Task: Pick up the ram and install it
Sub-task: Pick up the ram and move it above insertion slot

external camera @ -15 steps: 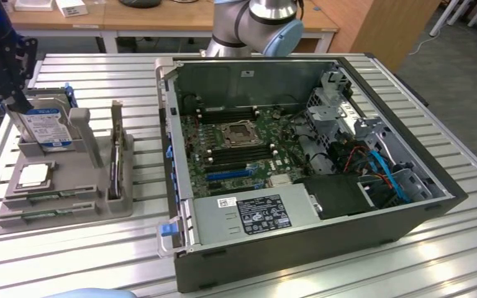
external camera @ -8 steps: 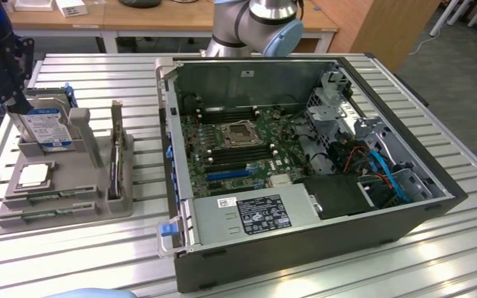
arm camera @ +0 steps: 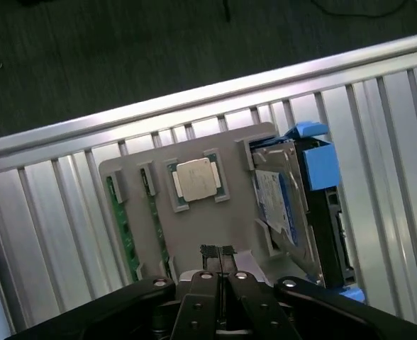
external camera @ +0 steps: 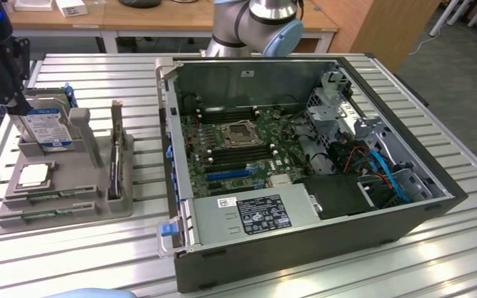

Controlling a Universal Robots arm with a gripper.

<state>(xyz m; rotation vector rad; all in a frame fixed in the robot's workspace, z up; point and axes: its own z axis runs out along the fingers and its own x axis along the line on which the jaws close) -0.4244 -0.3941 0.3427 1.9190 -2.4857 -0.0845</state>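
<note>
Exterior view: ram (external camera: 46, 198) lies slotted at the CPU's (external camera: 35, 176) six o'clock for easy pickup; tool (arm camera: 223, 282), pressed together and empty, hovers above.

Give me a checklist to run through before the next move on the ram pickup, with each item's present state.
1. The ram seated in the holder tray: ok, two green sticks lie side by side.
2. The gripper ready to grasp: not ok, it is shut and holds nothing.
3. The gripper lined up on the ram: not ok, it hangs above the tray's hard drive end.
4. The computer case open, motherboard exposed: ok.
5. Latches on the memory slots open: cannot tell.
</note>
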